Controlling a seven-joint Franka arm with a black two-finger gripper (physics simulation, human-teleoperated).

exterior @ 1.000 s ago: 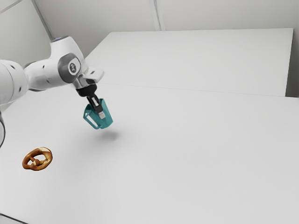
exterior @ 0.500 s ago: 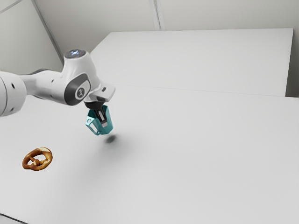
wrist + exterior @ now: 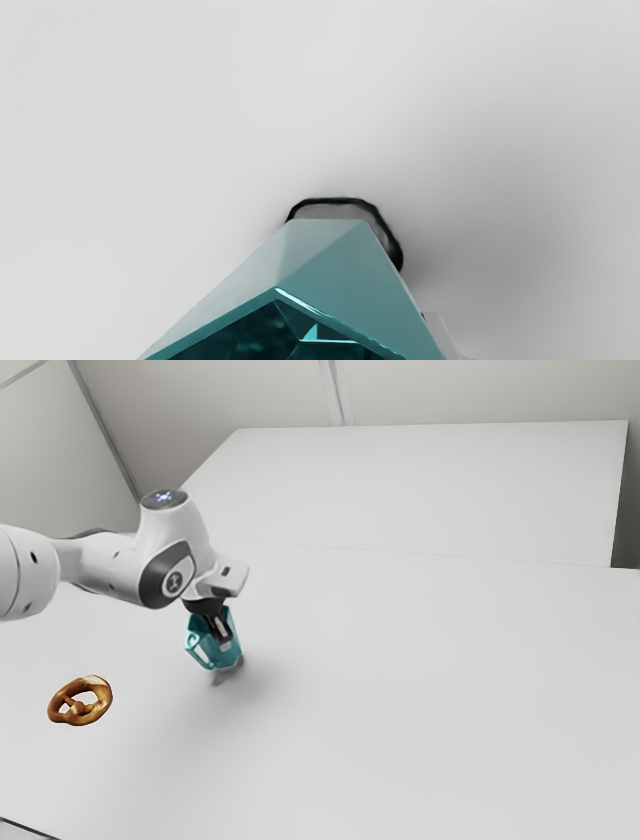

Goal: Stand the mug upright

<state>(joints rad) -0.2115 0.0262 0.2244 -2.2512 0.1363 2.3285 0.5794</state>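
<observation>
The teal faceted mug (image 3: 205, 650) hangs low at the table or touches it; I cannot tell which. It stands nearly upright with a slight lean, its handle toward the exterior view's left. My gripper (image 3: 222, 640) points down at the mug's side, shut on it. In the wrist view the mug (image 3: 340, 270) shows its outer facets and part of its dark inside, with a dark shadow edge around its base. Beside its wall is a pale fingertip (image 3: 439, 330) of my gripper; the other fingertip is hidden by the mug.
A brown pretzel (image 3: 80, 701) lies on the white table (image 3: 400, 690), nearer the exterior view's left edge than the mug. A raised white panel (image 3: 420, 490) stands behind the table.
My hand has come down toward the table with the mug held and has tilted along the way. The mug is lower and more upright, with its shadow now close beneath it.
</observation>
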